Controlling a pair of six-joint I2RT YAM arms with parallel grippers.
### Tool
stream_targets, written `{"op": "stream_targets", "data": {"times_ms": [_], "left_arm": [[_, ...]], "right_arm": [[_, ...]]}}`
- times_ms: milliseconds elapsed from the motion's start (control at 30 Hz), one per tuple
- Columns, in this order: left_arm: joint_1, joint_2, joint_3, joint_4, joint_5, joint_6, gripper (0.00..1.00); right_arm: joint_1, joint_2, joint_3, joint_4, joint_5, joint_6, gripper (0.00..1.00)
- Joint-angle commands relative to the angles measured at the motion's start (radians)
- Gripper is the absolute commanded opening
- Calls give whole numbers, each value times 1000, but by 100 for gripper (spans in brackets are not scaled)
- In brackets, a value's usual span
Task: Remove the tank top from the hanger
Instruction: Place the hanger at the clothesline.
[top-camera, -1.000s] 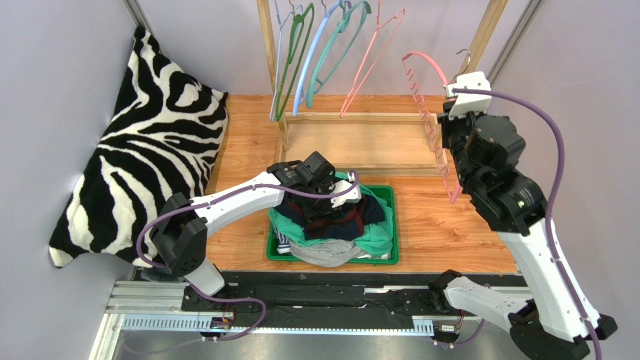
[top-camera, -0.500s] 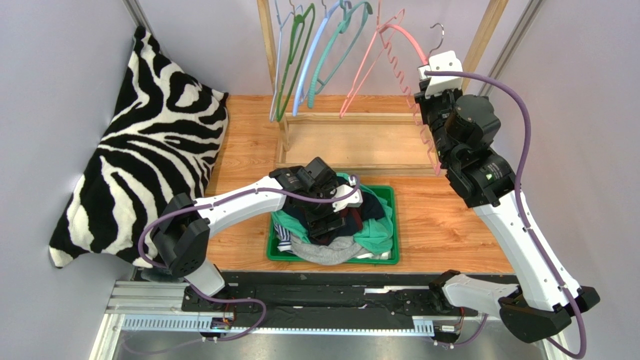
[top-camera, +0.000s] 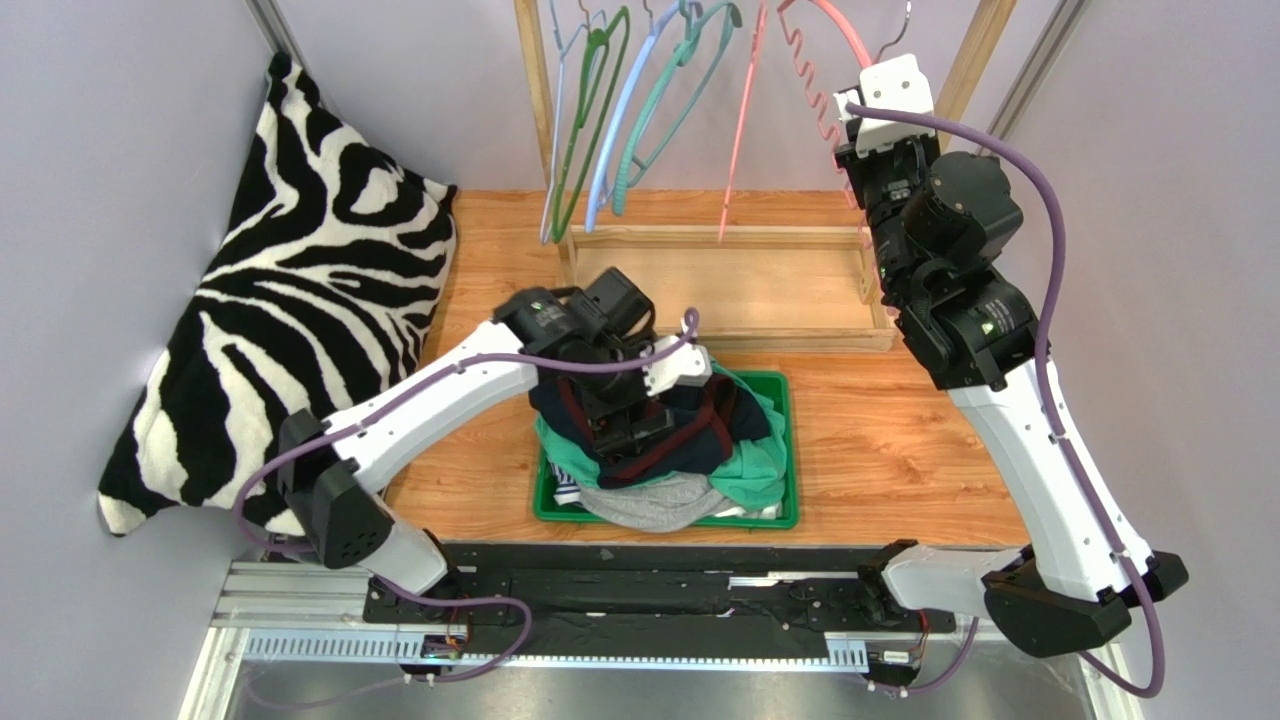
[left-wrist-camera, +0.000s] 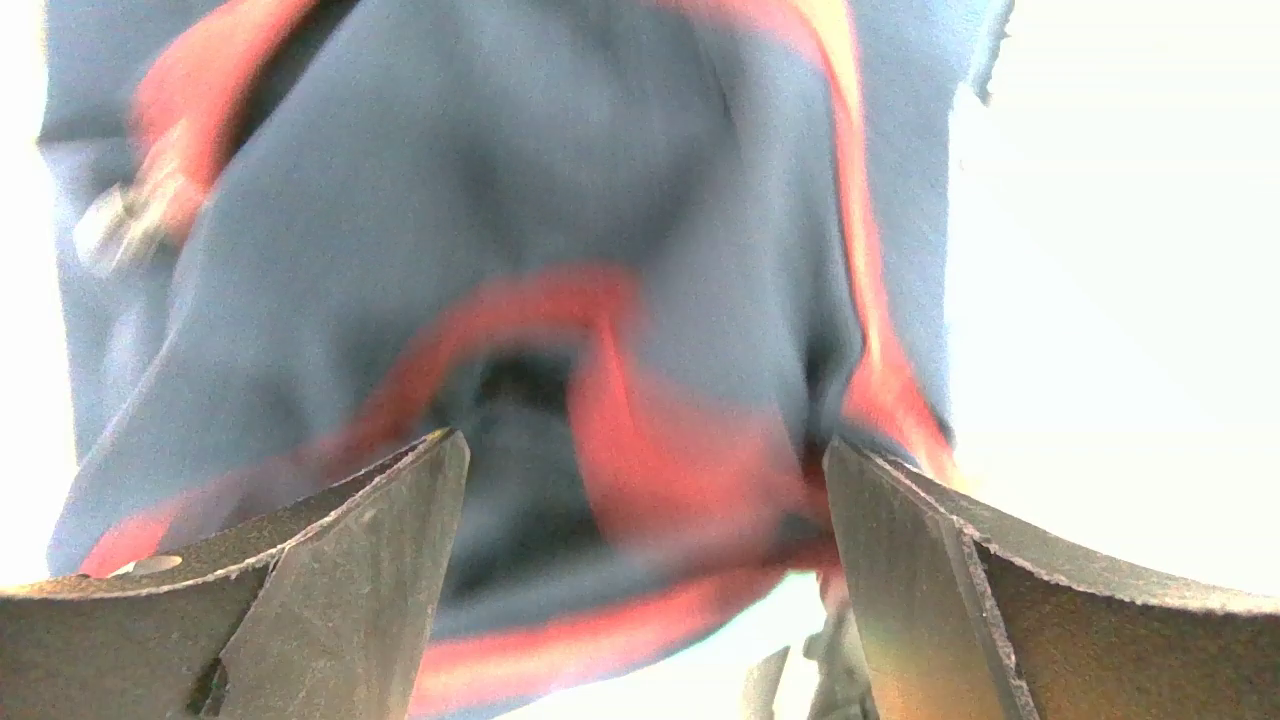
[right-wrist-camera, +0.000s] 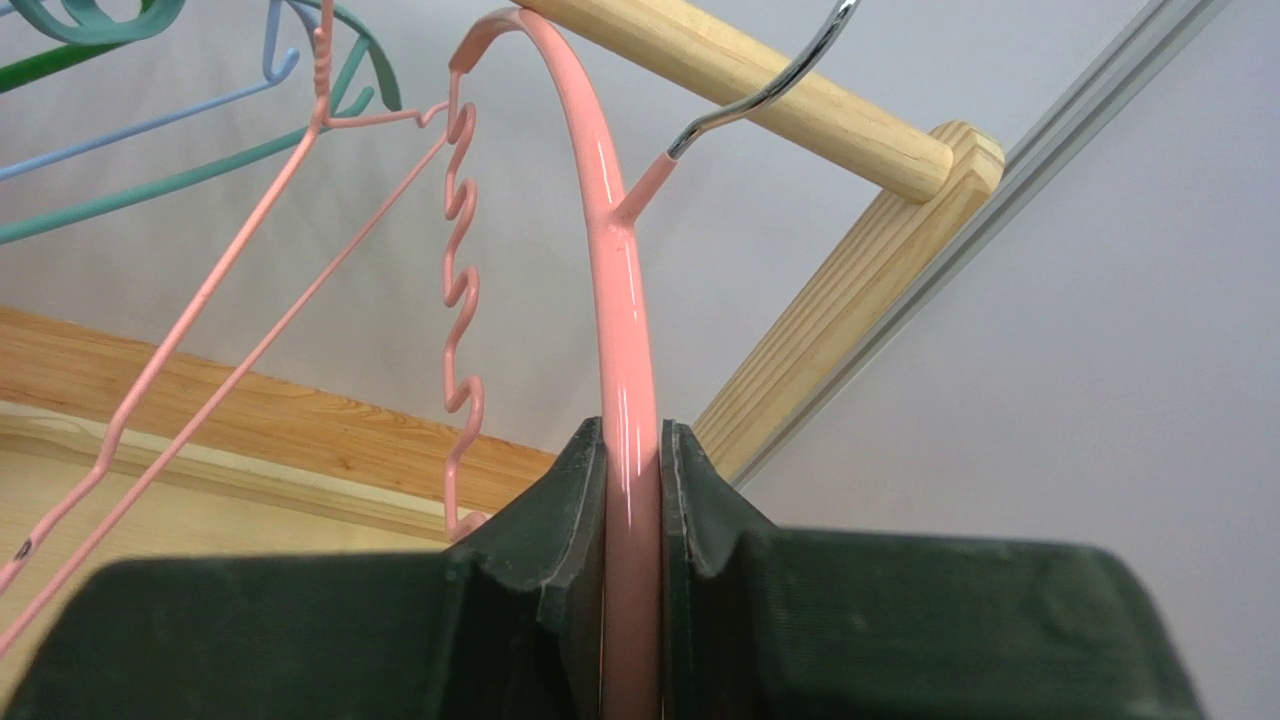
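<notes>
A: Starting from the left side, what is there?

B: A zebra-striped pillow (top-camera: 286, 285) leans against the left wall, at the edge of the wooden table (top-camera: 887, 435). Next to it the left arm reaches over a green tray (top-camera: 777, 393) that is full of clothes.

A: And the left gripper (left-wrist-camera: 639, 450)?

B: Its jaws stand wide apart and nothing is between them. In the wrist view both fingers (left-wrist-camera: 361, 585) frame the cloth from above, with a gap to it.

A: Which cloth is it?

B: The tank top (left-wrist-camera: 601, 285), dark blue with red edging. It lies crumpled on top of the pile in the tray, directly under the left gripper. In the top view I see it as the dark garment (top-camera: 703, 425) above a grey piece and a green piece.

A: What is behind the tray?

B: A wooden rack (top-camera: 721, 285) with hangers on its rail: a green hanger (top-camera: 594, 105), a blue hanger (top-camera: 631, 105), a teal hanger (top-camera: 676, 75) and a thin pink wire hanger (top-camera: 741, 128).

A: And on the right side?

B: The right arm is raised high toward the rail (right-wrist-camera: 721, 60). The right gripper (right-wrist-camera: 633, 450) is clamped on the shoulder of a pink hanger (right-wrist-camera: 609, 225), with both pads pressed against the pink bar. This hanger has a wavy notched part (right-wrist-camera: 458, 270) on its left.

A: Is the pink hanger on the rail?

B: Its metal hook (right-wrist-camera: 766, 83) is at the rail, but I cannot tell if it rests on it. The tank top is well apart from this hanger, down in the tray.
</notes>
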Motion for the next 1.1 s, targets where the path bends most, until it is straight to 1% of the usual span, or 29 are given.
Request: {"op": "stream_targets", "data": {"times_ms": [0,33,100,233,300,333,367,433,467,533,567,800,900,1067], "left_arm": [[8,-97,184,-326,90,87,99],[8,-100,234,-354,108,110,99],[8,-113,282,-425,124,130,99],[8,-150,389,-466,128,165,99],[8,-185,417,-445,104,168,99],[8,-201,429,-419,54,161,99],[8,-221,428,-350,26,156,99],[8,-291,394,-266,-60,150,99],[11,-307,399,-232,-74,152,99],[19,-295,434,-232,-102,130,99],[22,-299,431,-206,-112,126,99],[88,-325,449,-158,-77,81,99],[117,-331,445,-146,-59,72,99],[145,-339,449,-143,-33,55,99]], "right_arm": [[-11,6,61,82,77,-50,0],[-17,8,60,83,83,-48,0],[-38,15,52,88,92,-32,0],[-86,19,24,122,103,-12,0],[-132,19,7,140,72,13,0],[-150,28,6,142,54,27,0],[-191,35,9,143,11,42,0],[-222,71,33,143,-23,85,0],[-248,84,43,143,-60,103,0],[-265,106,59,152,-98,136,0],[-272,127,60,163,-121,137,0],[-275,224,92,240,-163,136,0],[-284,258,125,248,-173,146,0],[-302,286,150,274,-183,166,0]]}}
